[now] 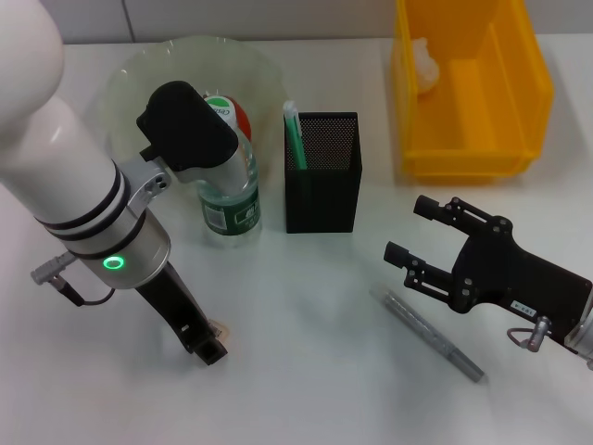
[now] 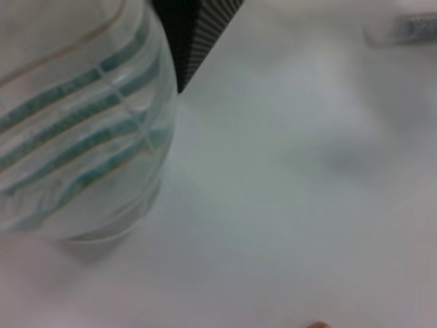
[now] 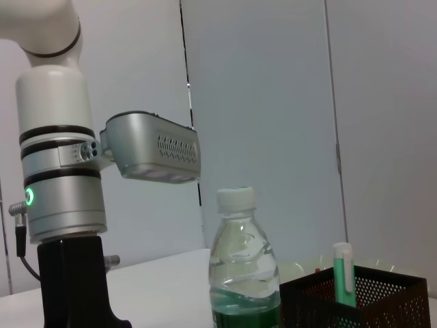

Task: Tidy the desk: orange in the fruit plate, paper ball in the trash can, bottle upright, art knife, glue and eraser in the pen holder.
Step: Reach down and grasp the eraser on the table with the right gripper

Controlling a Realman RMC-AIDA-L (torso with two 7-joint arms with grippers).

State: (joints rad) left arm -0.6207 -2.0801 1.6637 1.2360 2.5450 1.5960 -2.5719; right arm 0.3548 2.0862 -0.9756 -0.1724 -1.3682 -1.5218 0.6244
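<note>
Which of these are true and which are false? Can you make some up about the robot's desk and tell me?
1. The bottle is standing upright. True.
2. The pen holder is yellow. False: it is black mesh; the bin is yellow.
3. A green-capped stick sits in the pen holder. True.
4. The right gripper holds the art knife. False: it is open and empty, and the knife lies on the desk.
5. The left gripper is inside the bin. False: it is low over the desk, near the bottle.
</note>
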